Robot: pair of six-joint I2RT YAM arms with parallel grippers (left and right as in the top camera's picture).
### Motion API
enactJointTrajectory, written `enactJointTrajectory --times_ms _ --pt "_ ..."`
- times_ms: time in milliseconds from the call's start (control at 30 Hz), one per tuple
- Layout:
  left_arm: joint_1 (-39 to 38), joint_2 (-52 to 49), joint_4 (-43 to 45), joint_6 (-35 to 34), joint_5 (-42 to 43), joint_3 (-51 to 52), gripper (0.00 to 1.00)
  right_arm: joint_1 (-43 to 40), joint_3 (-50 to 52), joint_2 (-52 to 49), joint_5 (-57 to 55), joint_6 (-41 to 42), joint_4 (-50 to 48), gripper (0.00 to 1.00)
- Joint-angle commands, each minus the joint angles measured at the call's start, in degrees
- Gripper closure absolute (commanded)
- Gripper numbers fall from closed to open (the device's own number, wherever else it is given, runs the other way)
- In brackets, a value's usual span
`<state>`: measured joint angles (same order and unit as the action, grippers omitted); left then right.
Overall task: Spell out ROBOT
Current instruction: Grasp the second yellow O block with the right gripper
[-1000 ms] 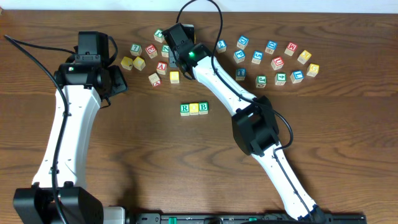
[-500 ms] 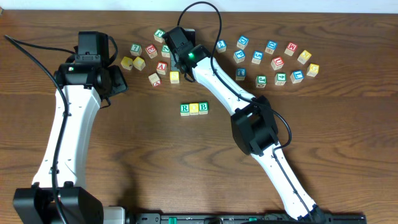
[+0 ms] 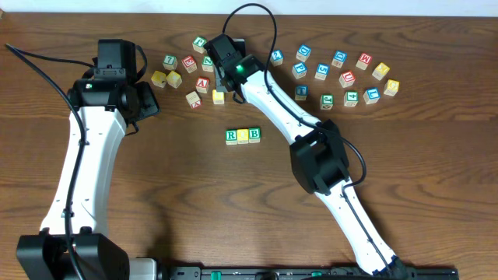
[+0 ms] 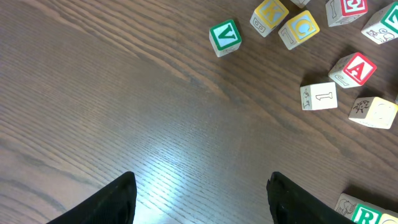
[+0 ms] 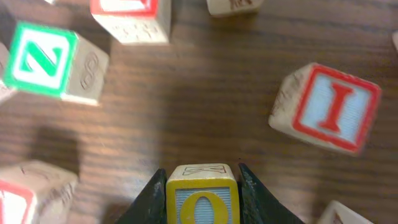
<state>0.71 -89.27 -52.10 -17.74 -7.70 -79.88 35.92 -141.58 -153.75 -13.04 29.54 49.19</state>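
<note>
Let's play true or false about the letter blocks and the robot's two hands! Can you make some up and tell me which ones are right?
1. A row of three cubes sits in the middle of the table. True.
2. The right gripper pinches a red cube. False: its fingers press both sides of the yellow O cube, and the red I cube lies apart from it.
3. The left gripper holds a cube. False: it is open, with only bare wood between its fingers.
4. A green V cube lies on the table. True.
</note>
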Motion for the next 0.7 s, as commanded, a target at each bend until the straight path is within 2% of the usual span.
enactJointTrajectory --times_ms 0,167,333,533,667 --pt "0.2 -0.7 -0.1 0.6 -0.9 -1.0 0.34 -1.3 -0.2 7.5 0.9 -1.4 2.4 0.79" --pt "0.2 -0.7 -0.1 0.6 -0.9 -1.0 0.33 -2.8 -0.2 15.3 4.6 -3.4 9.6 0.79" --pt "0.2 -0.7 -0.1 0.6 -0.9 -1.0 0.34 -4.0 -0.2 21.3 9.1 -7.3 23.6 0.80" --pt "0.2 -0.7 0.0 0.6 -0.9 -1.0 0.33 -4.4 0.9 21.4 9.1 -8.7 38.6 0.78" --pt "0.2 -0.7 0.6 0.6 -0.9 -1.0 0.33 -4.3 6.8 20.6 9.1 -8.6 39.2 0.79"
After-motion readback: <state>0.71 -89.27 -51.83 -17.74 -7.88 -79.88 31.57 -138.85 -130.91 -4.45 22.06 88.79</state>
